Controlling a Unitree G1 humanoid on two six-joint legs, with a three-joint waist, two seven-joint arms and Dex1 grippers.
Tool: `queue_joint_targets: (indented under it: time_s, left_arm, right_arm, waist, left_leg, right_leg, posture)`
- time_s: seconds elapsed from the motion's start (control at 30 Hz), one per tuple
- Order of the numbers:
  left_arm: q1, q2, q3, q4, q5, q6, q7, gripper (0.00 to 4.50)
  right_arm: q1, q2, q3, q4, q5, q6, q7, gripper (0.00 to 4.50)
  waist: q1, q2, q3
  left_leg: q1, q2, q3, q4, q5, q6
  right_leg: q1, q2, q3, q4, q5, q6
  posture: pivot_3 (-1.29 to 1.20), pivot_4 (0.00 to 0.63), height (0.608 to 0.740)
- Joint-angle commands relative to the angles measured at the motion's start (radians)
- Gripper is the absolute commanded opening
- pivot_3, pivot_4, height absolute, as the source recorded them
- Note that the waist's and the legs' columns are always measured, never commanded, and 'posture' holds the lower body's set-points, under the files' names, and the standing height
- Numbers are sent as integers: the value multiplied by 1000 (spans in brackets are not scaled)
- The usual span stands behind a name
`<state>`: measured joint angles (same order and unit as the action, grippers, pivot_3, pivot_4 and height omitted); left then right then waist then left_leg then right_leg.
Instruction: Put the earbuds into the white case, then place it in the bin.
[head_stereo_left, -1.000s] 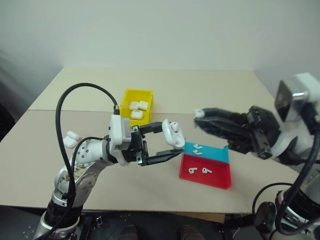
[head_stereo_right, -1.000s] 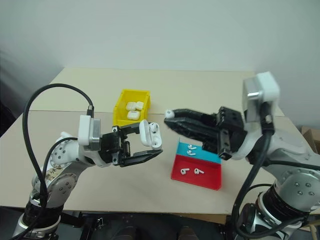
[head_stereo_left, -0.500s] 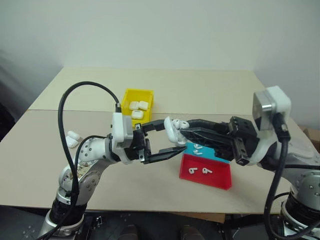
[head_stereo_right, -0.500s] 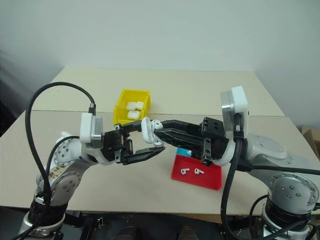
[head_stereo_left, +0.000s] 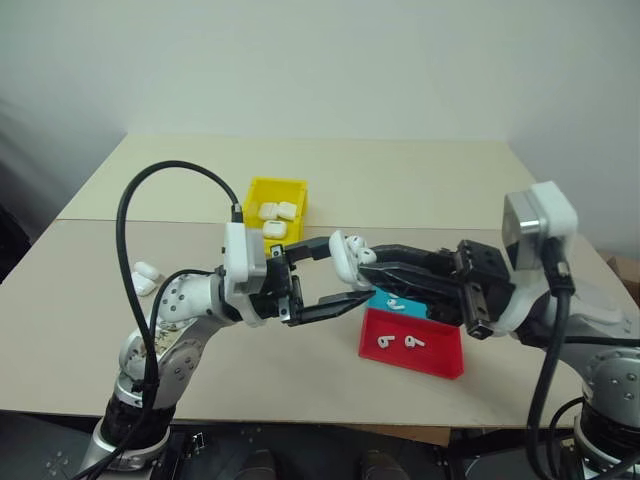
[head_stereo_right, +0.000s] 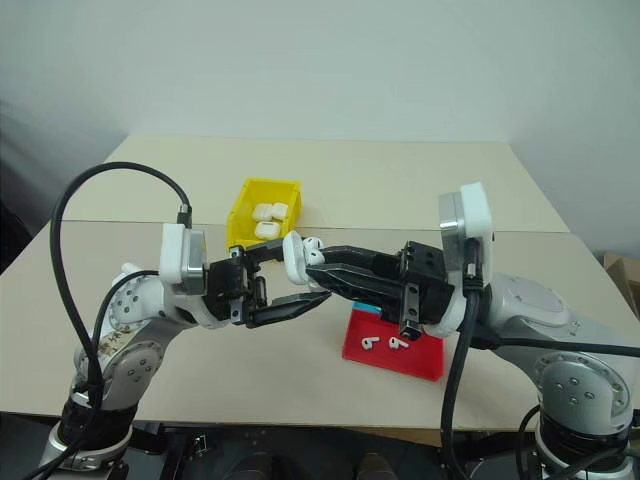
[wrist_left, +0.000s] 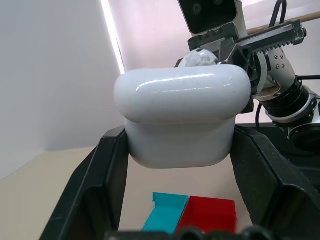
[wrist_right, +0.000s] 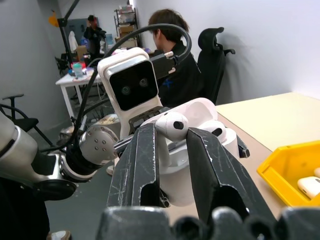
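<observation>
You're mid-way through loading: your left gripper (head_stereo_left: 335, 283) pinches the small glossy white case (head_stereo_left: 345, 259), lid open, up in the air above the beige table (head_stereo_left: 420, 180). Your right gripper (wrist_right: 172, 132) pinches a tiny white glossy earbud (wrist_right: 173, 125) right at the case's mouth. Both arms reach inward and meet at the middle. Next I'd guess you need a careful push into the socket, then let go. The yellow plastic bin (head_stereo_left: 272, 195) sits behind, already holding cases.
</observation>
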<state>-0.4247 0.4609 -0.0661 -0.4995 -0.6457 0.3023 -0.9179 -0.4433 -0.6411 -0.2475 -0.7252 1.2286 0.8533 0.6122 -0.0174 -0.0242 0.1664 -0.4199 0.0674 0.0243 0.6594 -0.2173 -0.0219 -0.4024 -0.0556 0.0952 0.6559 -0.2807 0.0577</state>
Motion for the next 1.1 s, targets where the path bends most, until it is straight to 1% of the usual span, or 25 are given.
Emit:
queue_joint_targets:
  time_s: [0.03, 0.1, 0.4, 0.53, 0.6, 0.67, 0.73, 0.8, 0.83, 0.9, 0.97, 1.0, 1.1]
  left_arm:
    - [-1, -10, -1, -13, 7, -31, -3, 2766]
    - [1, -10, 0, -13, 11, -29, -4, 2766]
    - [2, -3, -2, 2, 30, -37, -28, 2766]
    - [-1, -5, -13, 27, 49, -53, -50, 2766]
    - [-10, -7, -34, 47, 61, -51, -64, 2766]
    - [-23, -14, -61, 74, 76, -57, -82, 2766]
    - [-43, -18, -87, 110, 105, -73, -102, 2766]
    - [-74, -29, -116, 152, 147, -90, -109, 2766]
    - [-93, -39, -129, 173, 165, -92, -105, 2766]
    - [-132, -62, -150, 209, 195, -88, -92, 2766]
    - [-163, -74, -172, 240, 234, -88, -85, 2766]
    - [-174, -75, -185, 251, 259, -84, -77, 2766]
    - [-184, -92, -198, 271, 292, -99, -65, 2766]
  right_arm:
    - [10, -20, 20, -34, -38, -52, 18, 1372]
    - [14, -28, 30, -38, -52, -67, 23, 1916]
    - [50, -72, 15, -33, -101, -129, 48, 1916]
    - [60, -105, -21, -7, -172, -188, 81, 1916]
    - [20, -136, -51, 41, -185, -208, 111, 1916]
    - [-47, -201, -54, 100, -165, -181, 171, 1916]
    - [-123, -253, -31, 151, -151, -163, 240, 1916]
    - [-220, -273, 17, 205, -154, -146, 279, 1916]
    - [-269, -273, 44, 233, -162, -133, 283, 1544]
    - [-373, -276, 114, 283, -175, -74, 297, 976]
    - [-423, -292, 179, 294, -220, -56, 354, 245]
    - [-433, -298, 204, 292, -241, -62, 388, 37]
    - [-453, -309, 272, 284, -308, -74, 449, 37]
  waist:
    - [1, 0, 0]
    - [2, 0, 0]
    - [3, 0, 0]
    - [3, 0, 0]
    - [2, 0, 0]
    - [2, 0, 0]
    - [3, 0, 0]
    - [1, 0, 0]
    - [-1, 0, 0]
    - [-2, 0, 0]
    - [1, 0, 0]
    - [3, 0, 0]
    - [5, 0, 0]
  left_leg:
    - [0, 0, 0, 0, 0, 0]
    - [0, 0, 0, 0, 0, 0]
    - [0, 0, 0, 0, 0, 0]
    - [0, 0, 0, 0, 0, 0]
    - [0, 0, 0, 0, 0, 0]
    - [0, -1, 0, 0, 0, 0]
    - [0, -1, 0, 0, 0, 0]
    - [1, 0, 0, 0, 0, 0]
    - [1, 0, 0, 0, 0, 0]
    - [0, 0, 0, 0, 0, 0]
    - [0, 0, 0, 0, 0, 0]
    - [0, 0, 0, 0, 0, 0]
    - [-2, 0, 0, 0, 0, 1]
  right_leg:
    - [0, 0, 0, 0, 0, 0]
    - [0, 0, 0, 0, 0, 0]
    - [0, 0, 0, 0, 0, 0]
    - [0, 0, 0, 0, 0, 0]
    - [0, 0, 0, 0, 0, 0]
    - [0, 0, 0, 0, 0, 0]
    - [1, 0, 0, -1, 0, 0]
    - [0, 0, 0, -1, 0, 0]
    - [0, 0, 0, -1, 0, 0]
    - [0, 0, 1, -1, 0, 0]
    - [0, 0, 1, -1, 0, 0]
    - [0, 0, 0, -1, 0, 0]
    - [-1, 0, 0, -3, 0, 0]
  posture:
    - [0, 150, 740]
    - [0, 150, 740]
    - [0, 150, 740]
    - [0, 150, 740]
    - [0, 150, 740]
    - [0, 150, 740]
    - [0, 150, 740]
    - [0, 150, 740]
    - [0, 150, 740]
    - [0, 150, 740]
    - [0, 150, 740]
    - [0, 150, 740]
    - [0, 150, 740]
